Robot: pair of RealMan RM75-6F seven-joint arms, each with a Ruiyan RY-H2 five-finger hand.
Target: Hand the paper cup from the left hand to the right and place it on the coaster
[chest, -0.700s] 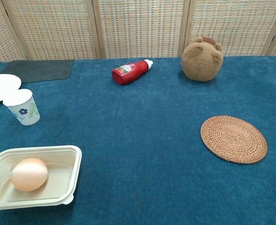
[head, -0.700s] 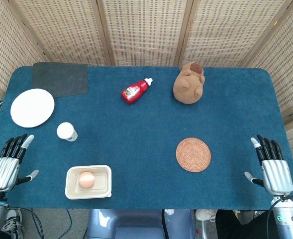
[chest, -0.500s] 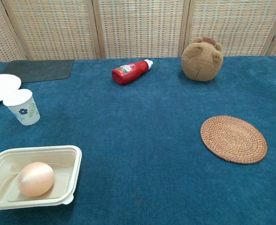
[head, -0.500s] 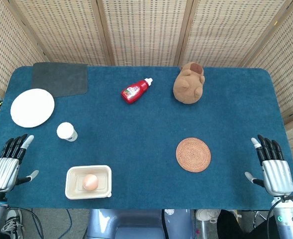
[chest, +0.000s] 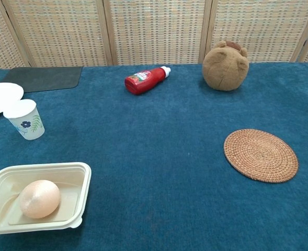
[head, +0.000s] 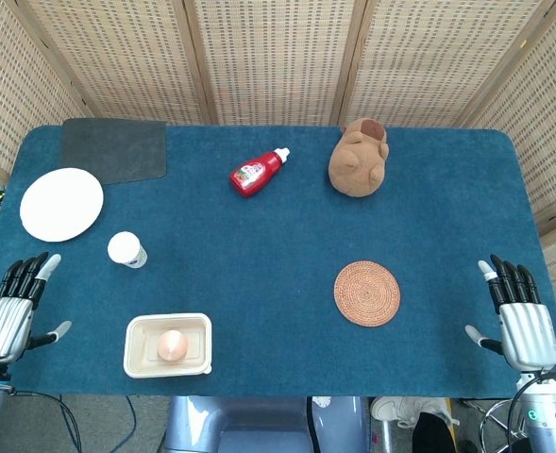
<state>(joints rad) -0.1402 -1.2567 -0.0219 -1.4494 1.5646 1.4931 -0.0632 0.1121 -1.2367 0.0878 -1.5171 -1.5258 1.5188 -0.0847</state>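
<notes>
1. You haven't started: left hand (head: 8,316) and right hand (head: 521,316) both rest at the near table (head: 259,226) edge, fingers spread, holding nothing.
2. Egg (chest: 38,198) in the takeout tray (chest: 78,201) has rolled slightly since the earlier frames; the left hand sits at the same height.
3. Paper cup (head: 126,250) stands upright, to the right of your left hand's fingertips.
4. Woven coaster (head: 367,293) is bare.
5. Pickup, handover and placement all remain.
</notes>
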